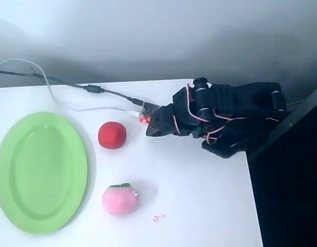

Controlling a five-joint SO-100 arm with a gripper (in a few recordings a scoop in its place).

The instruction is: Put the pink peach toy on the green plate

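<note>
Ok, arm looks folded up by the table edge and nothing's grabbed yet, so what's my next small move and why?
Probably swing the gripper down-left in the overhead view toward the pink peach toy. The peach lies untouched on the table, right of the green plate, while the gripper's tip points nearer the red ball, which isn't the target. I cannot tell whether the jaws are open, so check that before descending.

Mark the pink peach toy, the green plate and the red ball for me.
pink peach toy [120, 200]: overhead view, middle of its pink body.
green plate [4, 154]: overhead view, left part of its raised rim.
red ball [112, 135]: overhead view, centre of the ball.
</note>
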